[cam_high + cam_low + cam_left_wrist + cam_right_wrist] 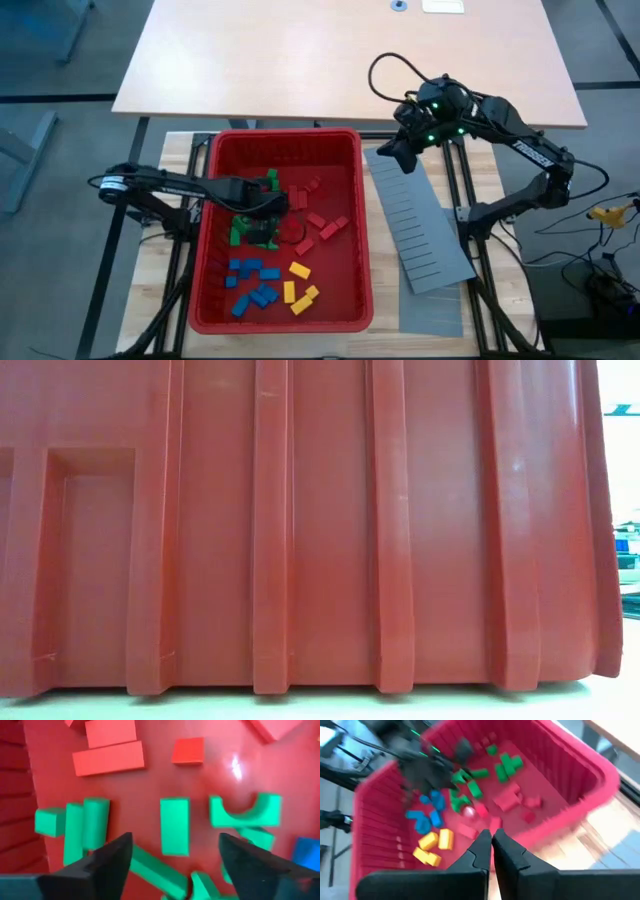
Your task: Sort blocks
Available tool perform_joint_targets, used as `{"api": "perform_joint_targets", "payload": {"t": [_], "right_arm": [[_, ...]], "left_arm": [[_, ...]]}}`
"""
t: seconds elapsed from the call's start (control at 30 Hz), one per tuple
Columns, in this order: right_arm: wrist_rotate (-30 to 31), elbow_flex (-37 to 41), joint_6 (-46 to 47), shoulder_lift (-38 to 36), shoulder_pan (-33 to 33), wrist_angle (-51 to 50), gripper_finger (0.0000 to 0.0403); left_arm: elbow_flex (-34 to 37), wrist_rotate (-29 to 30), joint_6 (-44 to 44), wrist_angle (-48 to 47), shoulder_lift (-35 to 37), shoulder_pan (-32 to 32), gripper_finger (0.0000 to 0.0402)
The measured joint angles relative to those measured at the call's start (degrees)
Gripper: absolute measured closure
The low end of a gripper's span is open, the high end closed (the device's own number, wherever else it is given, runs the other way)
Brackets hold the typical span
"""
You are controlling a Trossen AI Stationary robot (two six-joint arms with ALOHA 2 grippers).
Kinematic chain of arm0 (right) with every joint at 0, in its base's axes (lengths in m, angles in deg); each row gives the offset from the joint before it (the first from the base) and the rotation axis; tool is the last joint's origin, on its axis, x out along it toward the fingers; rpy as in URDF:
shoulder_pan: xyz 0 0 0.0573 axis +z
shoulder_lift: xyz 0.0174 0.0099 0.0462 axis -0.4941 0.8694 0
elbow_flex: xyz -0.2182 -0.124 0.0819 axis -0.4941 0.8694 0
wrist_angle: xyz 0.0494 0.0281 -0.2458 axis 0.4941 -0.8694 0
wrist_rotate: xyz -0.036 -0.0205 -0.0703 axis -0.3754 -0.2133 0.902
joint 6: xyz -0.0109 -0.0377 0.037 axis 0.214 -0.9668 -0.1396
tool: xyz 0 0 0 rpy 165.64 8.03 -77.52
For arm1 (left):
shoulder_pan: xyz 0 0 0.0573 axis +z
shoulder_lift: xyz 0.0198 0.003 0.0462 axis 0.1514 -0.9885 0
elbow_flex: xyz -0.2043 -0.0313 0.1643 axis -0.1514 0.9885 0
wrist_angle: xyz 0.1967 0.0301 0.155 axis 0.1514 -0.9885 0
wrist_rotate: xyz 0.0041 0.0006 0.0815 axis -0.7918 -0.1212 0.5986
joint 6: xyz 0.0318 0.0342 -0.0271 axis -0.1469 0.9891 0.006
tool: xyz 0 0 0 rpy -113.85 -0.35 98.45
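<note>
The left gripper [262,215] reaches into the red bin [213,230] from nine o'clock, its fingers [107,862] spread wide and empty above the green blocks [174,825] near the bin's centre. Blue blocks [253,283] lie at seven o'clock in the bin, yellow blocks [299,285] at five o'clock and red blocks [318,218] at two o'clock. The right gripper [491,839] hangs outside the bin at two o'clock over a grey slotted panel [420,225], fingers pressed together on nothing.

The red bin [285,145] walls its floor on all sides, so entry is only from above. The left gripper [262,215], fingers spread, fills the centre among green blocks [240,232]. Bare floor lies toward 12 o'clock; blue blocks [252,285] and yellow blocks [300,285] crowd 6 o'clock.
</note>
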State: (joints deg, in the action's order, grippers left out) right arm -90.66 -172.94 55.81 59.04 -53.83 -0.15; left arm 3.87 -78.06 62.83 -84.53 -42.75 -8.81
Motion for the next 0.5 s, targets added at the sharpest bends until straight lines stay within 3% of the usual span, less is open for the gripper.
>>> {"api": "perform_joint_targets", "payload": {"t": [0.1, 0.3, 0.37, 0.5], "right_arm": [[0.0, 0.0, 1.0, -1.0, 2.2, 4.1, 0.0403], [1.3, 0.0, -2.0, -3.0, 9.7, 22.7, 0.0403], [4.4, -0.1, -2.8, -3.2, 12.3, 26.2, 0.0403], [13.1, 0.7, -4.1, -3.2, 16.5, 23.5, 0.0403]], "left_arm": [[3.1, 0.0, 1.9, 4.9, -1.1, 1.9, 0.0094], [6.7, -3.1, 3.8, 9.1, -2.1, 5.6, 0.0088], [7.2, -3.7, 3.8, 9.1, -2.1, 6.3, 0.0088], [7.2, -4.1, 4.6, 9.6, -2.0, 6.9, 0.0088]]}}
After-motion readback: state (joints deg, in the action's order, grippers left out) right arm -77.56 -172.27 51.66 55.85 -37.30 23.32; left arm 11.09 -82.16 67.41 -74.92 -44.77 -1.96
